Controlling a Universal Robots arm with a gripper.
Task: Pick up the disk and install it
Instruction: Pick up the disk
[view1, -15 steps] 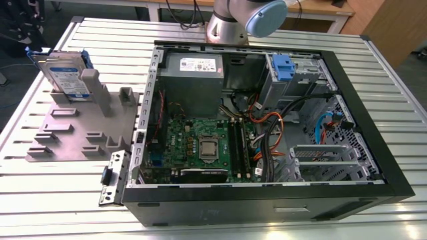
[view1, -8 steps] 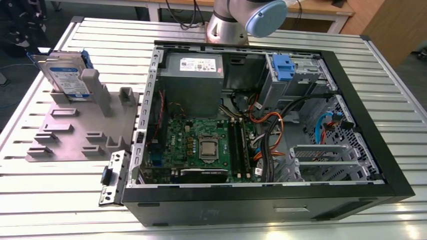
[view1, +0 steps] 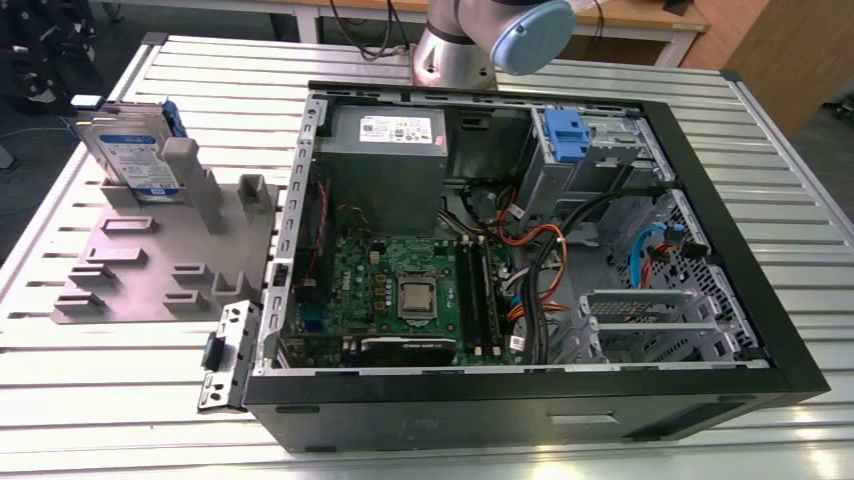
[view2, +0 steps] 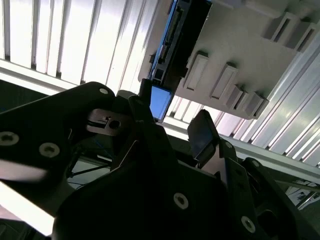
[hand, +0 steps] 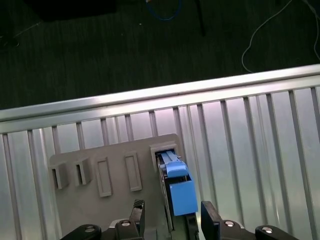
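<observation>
Bright even light w/ glare on table slats (view2: 75, 45) (tool (view2: 175, 112) backlit, dark) in second wrist view

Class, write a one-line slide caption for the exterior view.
Disk stands upright in a grey holder beside the open computer case.

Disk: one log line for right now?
gripper: open, flanking disk's blue end, no grip | disk: upright in gray holder, not installed | computer case: open
</observation>
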